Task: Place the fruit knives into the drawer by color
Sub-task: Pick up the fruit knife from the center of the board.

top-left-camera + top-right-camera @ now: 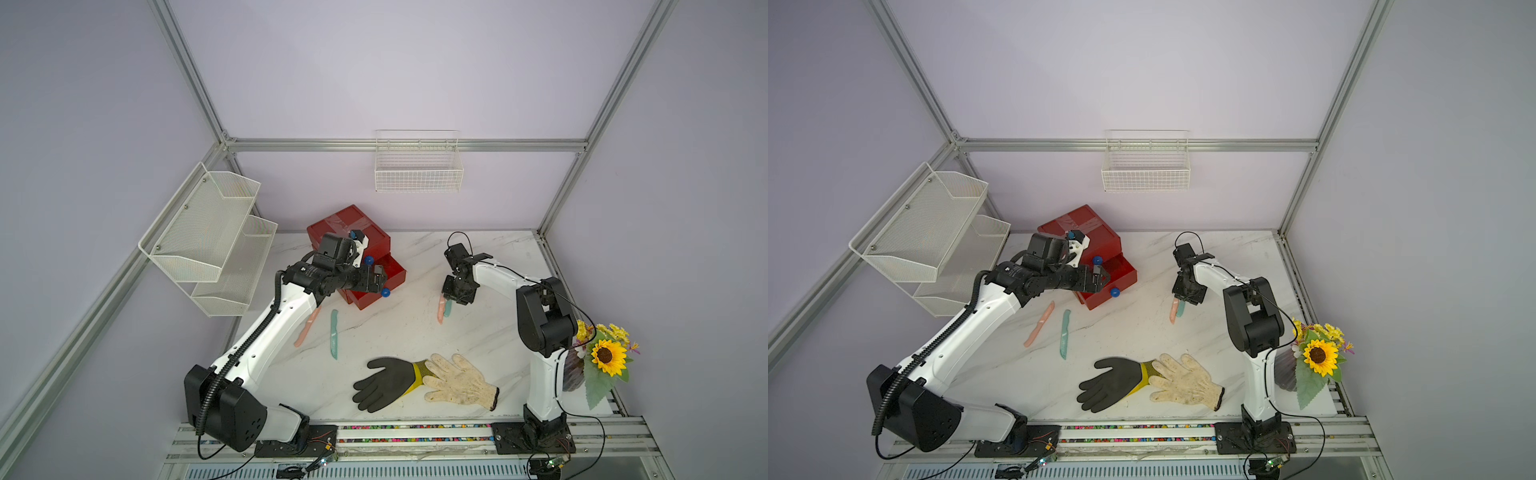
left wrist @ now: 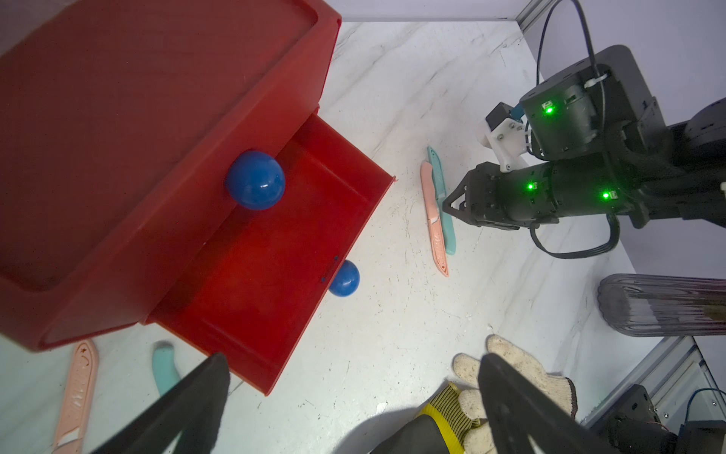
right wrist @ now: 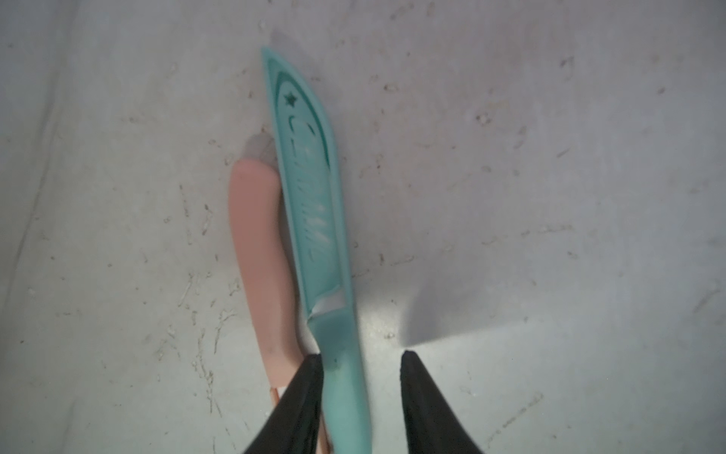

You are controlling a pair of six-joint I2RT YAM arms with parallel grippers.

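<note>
Teal knife lies on the worktop with its handle between the right fingers, touching one finger and leaving a clear gap to the other, so these partly spread fingers bracket it without clamping it. A pink knife lies just beside it, outside the gap, on the far side of the touching finger. Well apart, the left fingers stand spread wide and empty above the pulled-out red drawer, with a second pink knife and second teal knife on the worktop near them.
</note>
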